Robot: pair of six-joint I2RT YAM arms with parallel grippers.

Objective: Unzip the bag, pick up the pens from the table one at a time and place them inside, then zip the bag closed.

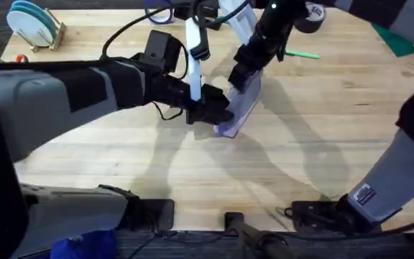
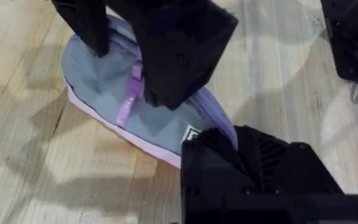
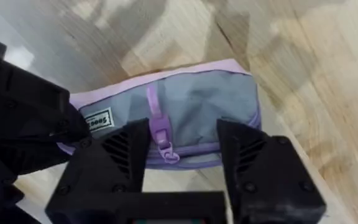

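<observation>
- The bag point(image 1: 239, 108), a soft lavender pencil pouch, lies on the pale wooden counter point(image 1: 322, 151) near the middle of the overhead view. It is the landmark for everything below.
- The left arm reaches in from the near left side. Its claw point(image 1: 218, 115) sits at the bag's near end.
- In the left wrist view, one black finger point(image 2: 253, 174) of this claw presses against the bag's point(image 2: 104, 93) end, right beside the small pale label point(image 2: 191, 132). This claw is gripping the fabric and stands shut.
- The right arm comes down over the bag from the far side. Its claw point(image 1: 244, 75) hangs over the bag's far half.
- In the right wrist view, the right claw point(image 3: 182, 149) is spread fairly wide. Its two black fingers point(image 3: 253, 162) stand on either side of the purple zipper pull point(image 3: 160, 134), not closed on it.
- The zipper pull lies on the bag's point(image 3: 197, 99) grey-lavender side panel, close to the zipper line along the bag's length. Whether the zipper is open or closed is hard to tell.
- One bright green pen point(image 1: 302, 53) lies on the counter beyond the bag, toward the far right, well apart from it.
- A blue plate stand point(image 1: 34, 25) sits far from the bag at the far left corner of the counter.
</observation>
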